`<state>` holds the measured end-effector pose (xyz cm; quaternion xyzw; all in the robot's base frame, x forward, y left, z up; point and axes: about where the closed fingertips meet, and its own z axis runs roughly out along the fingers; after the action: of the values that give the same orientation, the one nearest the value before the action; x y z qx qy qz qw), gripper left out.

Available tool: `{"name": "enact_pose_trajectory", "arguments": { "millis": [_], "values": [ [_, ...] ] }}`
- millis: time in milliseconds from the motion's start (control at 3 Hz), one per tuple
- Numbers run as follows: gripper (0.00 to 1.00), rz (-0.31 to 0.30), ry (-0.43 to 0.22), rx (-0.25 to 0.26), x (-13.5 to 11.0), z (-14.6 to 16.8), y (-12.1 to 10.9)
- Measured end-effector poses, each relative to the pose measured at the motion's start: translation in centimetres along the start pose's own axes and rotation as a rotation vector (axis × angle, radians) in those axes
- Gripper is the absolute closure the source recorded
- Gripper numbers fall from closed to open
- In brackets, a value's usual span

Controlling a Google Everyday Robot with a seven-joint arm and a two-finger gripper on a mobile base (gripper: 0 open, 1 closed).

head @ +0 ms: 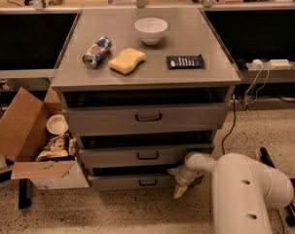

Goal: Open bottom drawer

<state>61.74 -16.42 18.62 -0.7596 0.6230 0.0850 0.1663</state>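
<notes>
The bottom drawer [132,182] is the lowest, slimmest grey front of the cabinet, with a small dark loop handle [148,182] at its centre. It stands out a little from the cabinet body, about as far as the middle drawer [147,155] above it. My gripper [178,182] is low in front of the bottom drawer's right part, to the right of the handle, at the end of the white arm [244,189] that reaches in from the lower right. A tan tip points down toward the floor.
The cabinet top holds a white bowl [151,29], a soda can [97,52], a yellow sponge [127,61] and a dark packet [185,61]. An open cardboard box [30,135] with rubbish stands on the floor at the cabinet's left. Cables [244,96] hang at the right.
</notes>
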Motion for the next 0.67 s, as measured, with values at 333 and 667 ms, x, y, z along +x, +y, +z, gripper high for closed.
{"name": "enact_pose_trajectory", "arguments": {
  "millis": [333,667],
  "values": [
    [0.45,-0.014,-0.011,-0.002,-0.7,-0.1,0.6],
    [0.70,-0.003,-0.026,0.010,-1.5,-0.9,1.9]
  ]
}}
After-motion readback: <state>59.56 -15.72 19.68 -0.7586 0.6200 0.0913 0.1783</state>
